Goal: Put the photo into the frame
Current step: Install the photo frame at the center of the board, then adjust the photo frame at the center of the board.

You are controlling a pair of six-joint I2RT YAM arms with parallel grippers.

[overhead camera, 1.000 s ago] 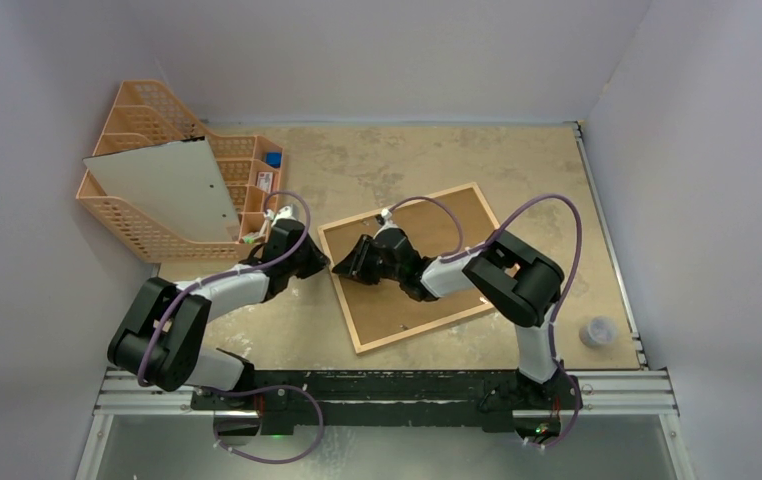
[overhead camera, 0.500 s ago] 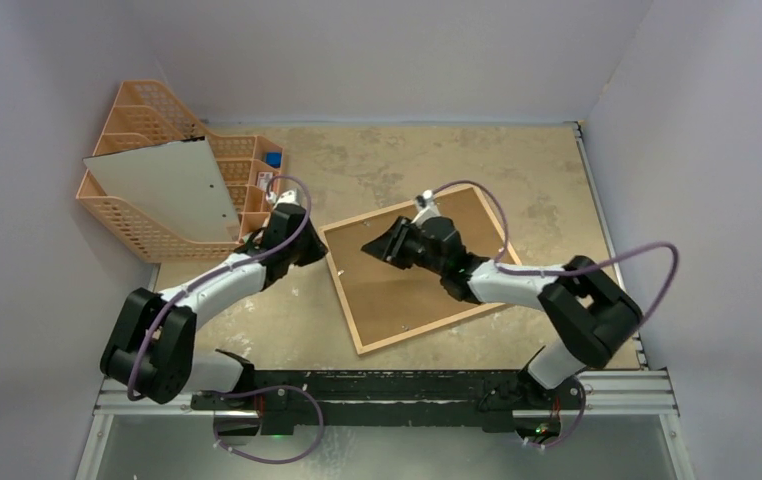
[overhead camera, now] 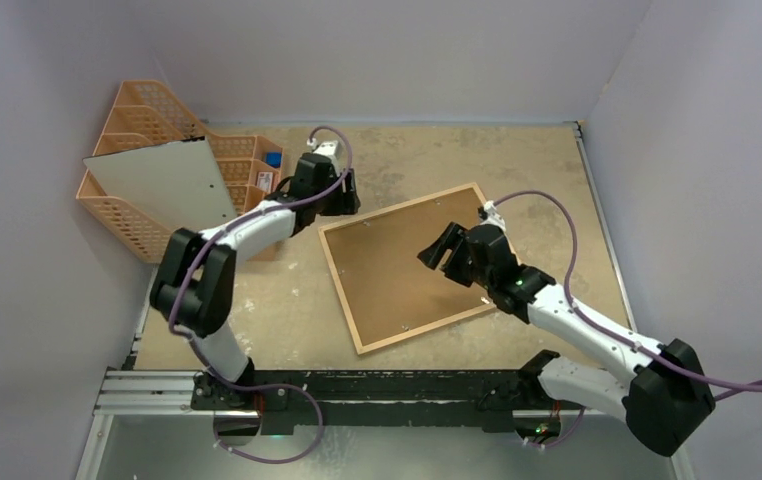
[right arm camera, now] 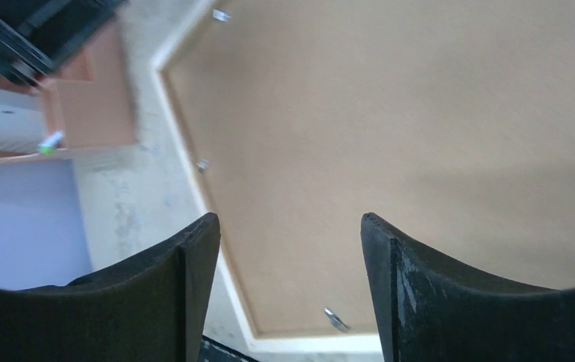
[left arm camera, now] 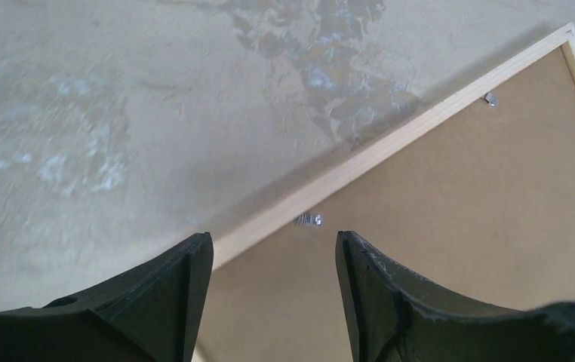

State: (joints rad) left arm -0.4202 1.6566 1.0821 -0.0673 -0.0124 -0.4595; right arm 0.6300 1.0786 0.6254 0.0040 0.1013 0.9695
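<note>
Both arms have pulled away since a second ago. The left arm swung up and slightly to the right, and the right arm slid back to the right. The frame (overhead camera: 340, 292) lies flat in the middle of the sandy table (overhead camera: 407, 155), back up, with a brown panel (overhead camera: 387, 275) inside thin pale wood edges. The left gripper (overhead camera: 345, 200) hangs by its top-left corner, jaws open and empty. The right gripper (overhead camera: 441, 250) hangs over the panel, jaws open and empty. Tiny shiny clips (left arm camera: 309, 219) sit along the edge. The photo cannot be seen.
</note>
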